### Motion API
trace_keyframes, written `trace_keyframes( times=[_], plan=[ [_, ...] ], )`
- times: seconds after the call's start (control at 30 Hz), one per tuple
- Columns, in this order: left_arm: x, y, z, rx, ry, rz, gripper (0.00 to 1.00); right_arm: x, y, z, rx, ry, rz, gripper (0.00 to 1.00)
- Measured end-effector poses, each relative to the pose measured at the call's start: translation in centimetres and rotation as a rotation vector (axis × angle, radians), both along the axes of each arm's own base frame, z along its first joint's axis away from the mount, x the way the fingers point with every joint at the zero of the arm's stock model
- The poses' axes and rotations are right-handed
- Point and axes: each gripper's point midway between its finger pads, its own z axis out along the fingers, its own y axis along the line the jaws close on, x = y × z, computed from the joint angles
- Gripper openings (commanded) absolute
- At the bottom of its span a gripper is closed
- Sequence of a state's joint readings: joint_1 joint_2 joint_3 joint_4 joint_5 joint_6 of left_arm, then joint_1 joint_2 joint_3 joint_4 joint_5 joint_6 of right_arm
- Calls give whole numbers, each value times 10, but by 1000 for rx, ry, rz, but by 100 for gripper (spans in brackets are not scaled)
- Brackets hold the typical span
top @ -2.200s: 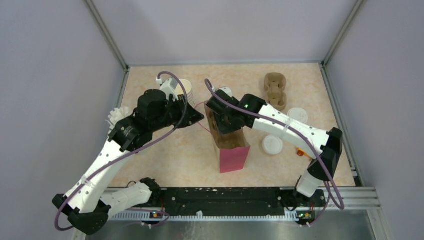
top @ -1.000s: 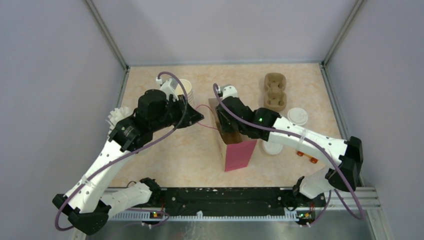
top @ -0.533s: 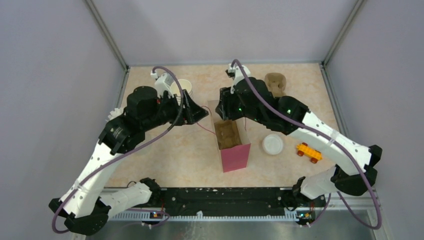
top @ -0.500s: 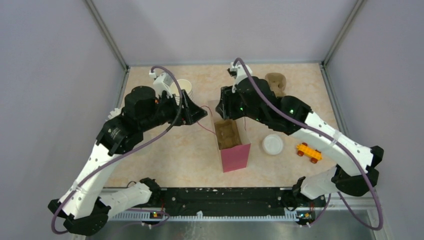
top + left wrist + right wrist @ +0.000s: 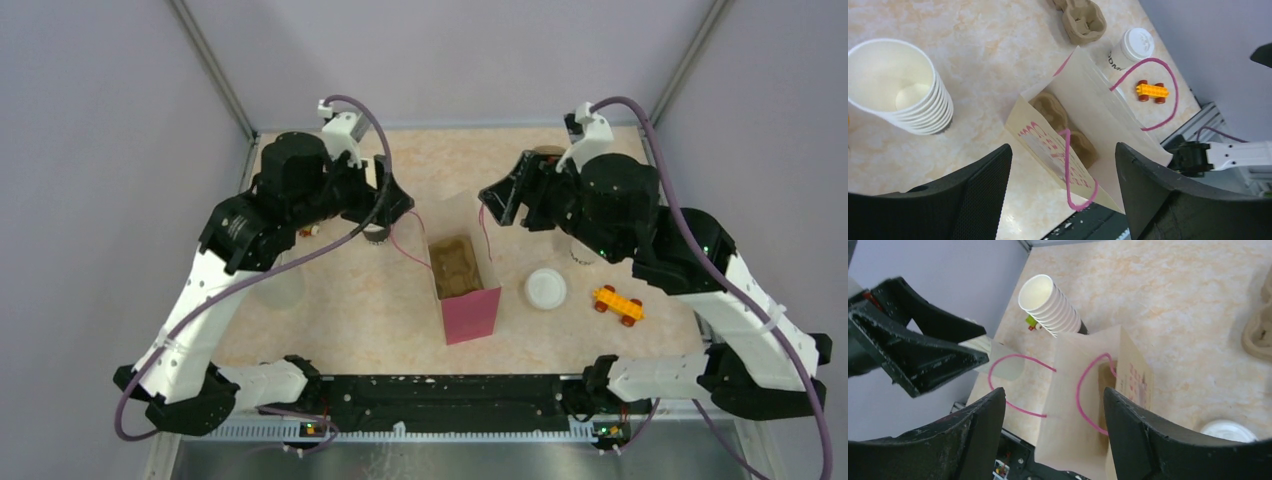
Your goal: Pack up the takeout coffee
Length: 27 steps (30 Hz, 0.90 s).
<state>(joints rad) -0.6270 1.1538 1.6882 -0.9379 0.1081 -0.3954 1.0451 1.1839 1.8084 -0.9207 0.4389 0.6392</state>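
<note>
**Both grippers wide open, coffee not yet in the bag**

From the top, the left gripper [image 5: 395, 205] and the right gripper [image 5: 490, 203] hang on either side of the open pink bag [image 5: 470, 312], which has a brown carrier [image 5: 455, 265] inside. The left wrist view shows the takeout coffee [image 5: 1130, 47]. It stands upright on the table outside the bag, near the orange toy car [image 5: 1151, 91]. The fingers [image 5: 973, 200] there are spread wide and hold nothing. The right wrist view has the same wide, empty fingers [image 5: 1143, 440], but it shows the stack of cups [image 5: 1050, 307] and a lidded coffee cup.

A robotics lab cell; plain grey walls [image 5: 90, 150], aluminium frame posts [image 5: 212, 72], black mounting rail [image 5: 450, 400].
</note>
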Motion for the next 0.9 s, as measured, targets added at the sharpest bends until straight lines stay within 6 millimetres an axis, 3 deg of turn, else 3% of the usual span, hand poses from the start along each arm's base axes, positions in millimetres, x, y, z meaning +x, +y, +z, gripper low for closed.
trace_keyframes(
  times=[0.23,0.33,0.47,0.73,0.87,0.9],
  plan=[
    [39,-37,-26,139,-30,-157,80,-15,-30,-44,-26,39,-29,70],
    [55,-56,-44,178,-22,-228,80,-19,-39,-53,-22,48,-38,70],
    [74,-72,-74,235,-19,-295,79,-25,-55,-47,9,31,-55,70],
    [100,-83,-117,352,-45,-362,74,-29,-89,-31,35,-41,-119,70],
    [114,-89,-141,401,-36,-386,63,-27,-95,-31,15,-58,-143,70],
    [117,-90,-147,417,-32,-392,54,-26,-97,-32,9,-58,-152,70]
  ],
)
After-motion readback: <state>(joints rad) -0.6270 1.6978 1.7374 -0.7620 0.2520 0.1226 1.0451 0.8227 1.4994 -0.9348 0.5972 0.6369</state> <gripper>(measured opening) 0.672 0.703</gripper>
